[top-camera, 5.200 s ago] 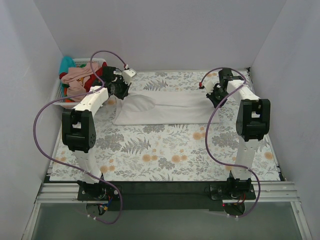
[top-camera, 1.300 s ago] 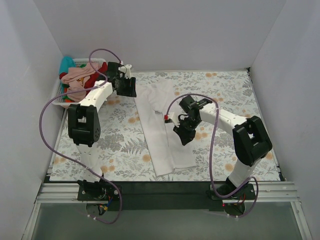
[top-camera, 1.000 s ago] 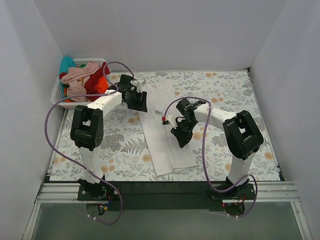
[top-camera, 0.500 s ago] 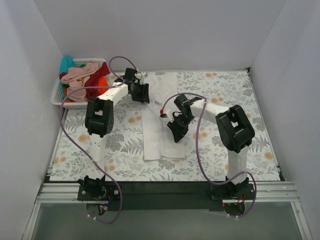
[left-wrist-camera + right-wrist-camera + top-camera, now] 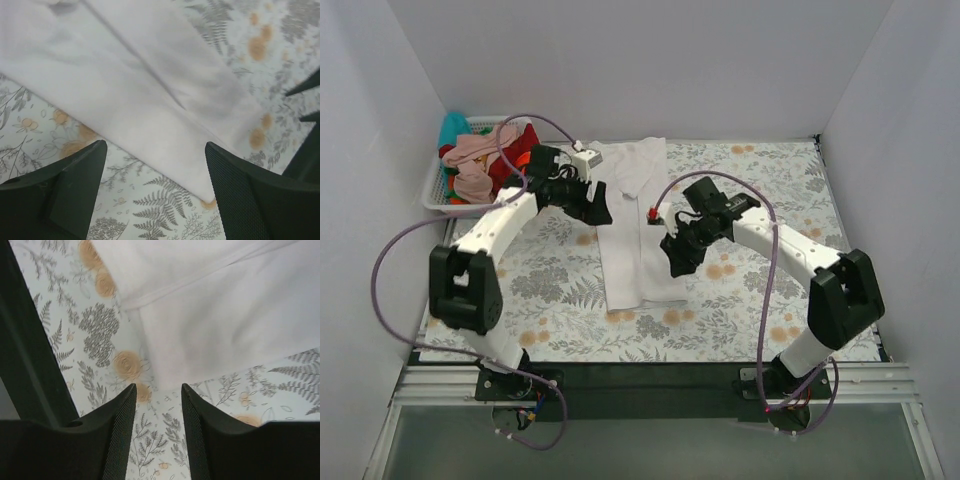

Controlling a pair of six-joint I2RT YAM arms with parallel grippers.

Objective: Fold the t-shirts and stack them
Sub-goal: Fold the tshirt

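The large white t-shirt lies flat as a long folded strip running from the back of the table toward the front. My left gripper hovers at its left edge, open and empty. In the left wrist view the white t-shirt crosses ahead of the left gripper, with the patterned cloth under the jaws. My right gripper hangs at the strip's right edge, open and empty. In the right wrist view a hemmed corner of the white t-shirt ends just ahead of the right gripper.
A white basket at the back left holds a heap of pink, dark red, orange and teal t-shirts. The floral tablecloth covers the table, with white walls on three sides.
Both grippers have opened wider and come off the white t-shirt. The left arm drew back to the strip's left edge and the right to its right edge. The shirt now lies lengthwise.
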